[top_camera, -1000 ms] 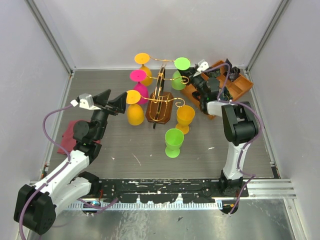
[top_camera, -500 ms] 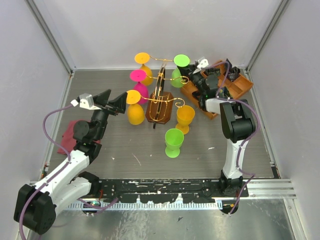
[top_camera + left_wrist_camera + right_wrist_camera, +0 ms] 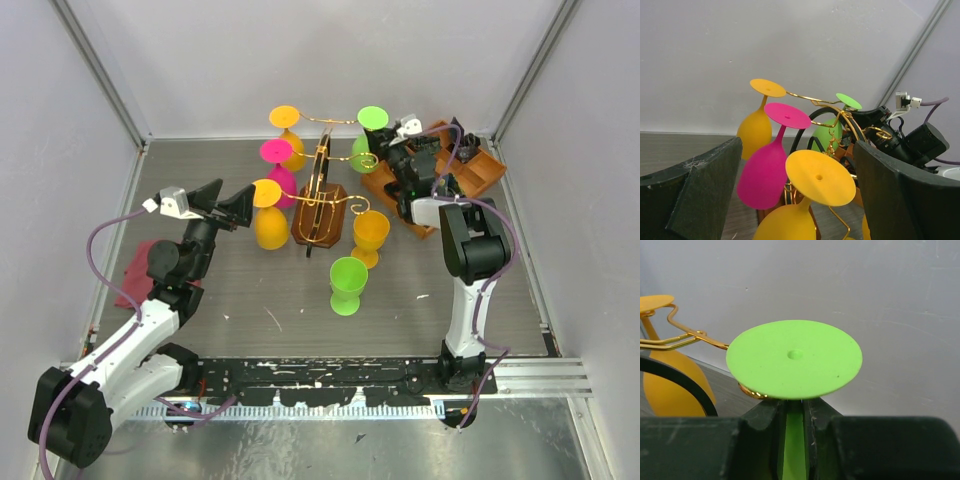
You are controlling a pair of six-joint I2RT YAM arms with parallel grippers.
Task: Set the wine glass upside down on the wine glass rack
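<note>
Pinching the stem of the green wine glass (image 3: 794, 357) in the right gripper (image 3: 793, 414), jaws pressed on it from both sides. Held upside down, flat foot on top, at the far right arm of the wine glass rack (image 3: 320, 195), the gold wire end showing just under the foot's left edge; cannot tell whether resting on the wire.

Hovering with the left gripper (image 3: 228, 203) just left of the rack, jaws spread wide and pinching nothing.

Hanging upside down along the rack's left side: a far orange glass (image 3: 293, 150), a pink glass (image 3: 283, 187) in the middle, a near orange glass (image 3: 270, 228).

Standing upright on the desk (image 3: 250, 300) by the rack's near right: an orange goblet (image 3: 370, 235) and, nearer, a green goblet (image 3: 348, 285).

Lying right of the rack, partly behind the right arm: an orange compartment tray (image 3: 488, 172). Lying by the desk's left edge: a maroon cloth (image 3: 135, 272).
</note>
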